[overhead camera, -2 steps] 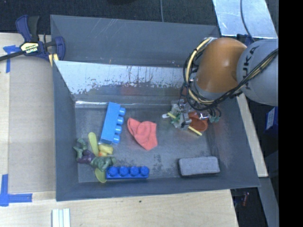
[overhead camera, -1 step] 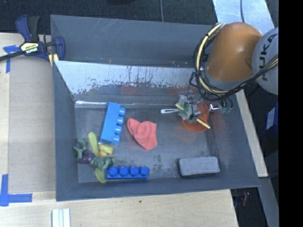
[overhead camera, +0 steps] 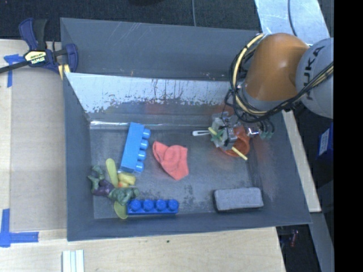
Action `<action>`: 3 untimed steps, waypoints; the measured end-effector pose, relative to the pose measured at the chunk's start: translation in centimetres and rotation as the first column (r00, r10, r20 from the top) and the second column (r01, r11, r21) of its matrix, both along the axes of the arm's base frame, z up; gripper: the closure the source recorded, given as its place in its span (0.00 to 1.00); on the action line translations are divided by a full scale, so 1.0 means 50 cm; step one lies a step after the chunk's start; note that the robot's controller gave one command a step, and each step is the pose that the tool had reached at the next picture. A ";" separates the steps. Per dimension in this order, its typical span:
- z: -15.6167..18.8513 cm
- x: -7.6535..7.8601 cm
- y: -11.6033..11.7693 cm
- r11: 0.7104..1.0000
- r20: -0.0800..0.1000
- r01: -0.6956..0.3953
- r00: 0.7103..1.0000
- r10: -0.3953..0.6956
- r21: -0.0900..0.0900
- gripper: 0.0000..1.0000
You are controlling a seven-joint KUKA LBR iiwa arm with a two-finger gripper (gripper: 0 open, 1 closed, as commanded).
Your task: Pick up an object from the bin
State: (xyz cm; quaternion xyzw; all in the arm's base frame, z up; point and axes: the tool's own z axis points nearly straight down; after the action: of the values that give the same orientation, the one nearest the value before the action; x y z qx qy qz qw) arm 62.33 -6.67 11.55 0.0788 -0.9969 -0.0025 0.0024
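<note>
Small orange-red plastic piece point(overhead camera: 240, 143): lay on the bin floor at the right, towards the far side, directly under the robot's wrist. A thin yellow stick point(overhead camera: 240, 154) ran slantwise from beneath it towards the near right. Its outline was partly hidden by the arm above it.

Gripper point(overhead camera: 226, 134): stood low over the floor, just left of the orange-red piece and touching or nearly touching it. Whether it was apart, together or clamped on anything could not be told. Small green bits point(overhead camera: 215, 132) showed at its left side; what they belonged to was unclear.

Orange rounded cover point(overhead camera: 272, 67): sat on the wrist above the gripper, ringed by black and yellow cables point(overhead camera: 239, 67), reaching in from the right.

Crumpled pink-red soft lump point(overhead camera: 172, 160): middle of the floor, well left of the gripper, apart from it.

Light-blue studded plastic building brick point(overhead camera: 135, 146): just left of the pink-red lump, set at a slant, long axis running far to near.

Grey rectangular foam block point(overhead camera: 238, 199): near right corner of the floor, lying flat.

Dark-blue long studded brick point(overhead camera: 152, 206): along the near edge, left of the foam block.

Heap of green, yellow and purple plastic toy pieces point(overhead camera: 113, 186): near left corner, touching the left end of the dark-blue brick.

Grey metal bin point(overhead camera: 76, 152): sloping walls, the far wall scratched and worn.
</note>
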 end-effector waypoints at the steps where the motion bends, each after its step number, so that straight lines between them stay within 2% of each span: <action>1: -0.049 0.003 0.006 1.000 0.009 0.004 1.000 -0.004 0.001 1.00; 2: 0.068 0.000 0.008 1.000 0.005 0.013 1.000 -0.013 0.002 1.00; 3: -0.085 0.012 -0.008 0.996 0.004 0.090 0.996 -0.090 0.014 1.00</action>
State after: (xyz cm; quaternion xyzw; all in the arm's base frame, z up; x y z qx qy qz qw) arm 62.94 -7.07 7.32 0.0339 -0.9994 -0.0092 -0.0004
